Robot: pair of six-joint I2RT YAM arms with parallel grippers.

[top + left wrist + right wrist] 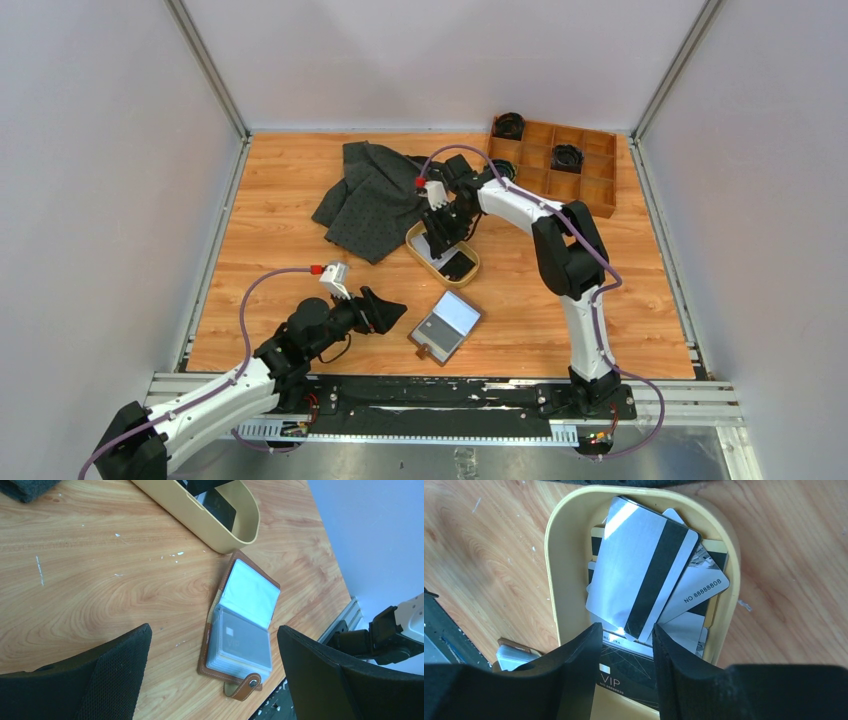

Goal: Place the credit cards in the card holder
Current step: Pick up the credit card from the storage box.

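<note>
Right hand [626,630] is pointing down into the yellow tray [553,580] with only a narrow gap between its fingers [574,670], holding nothing, just above the credit cards [639,570] that are lying piled there. Left hand [212,629] is hanging wide open near the brown card holder [250,597], which is lying open on the worktop [100,580] beside the tray, one card showing inside.

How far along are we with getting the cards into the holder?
Done: a VIP card sits in the open card holder's sleeve. In progress: the right hand, open, straddles the striped silver card's edge over the tray, apparently nothing gripped. Remaining: the pile of credit cards in that tray. The left hand hovers open near the holder.
</note>
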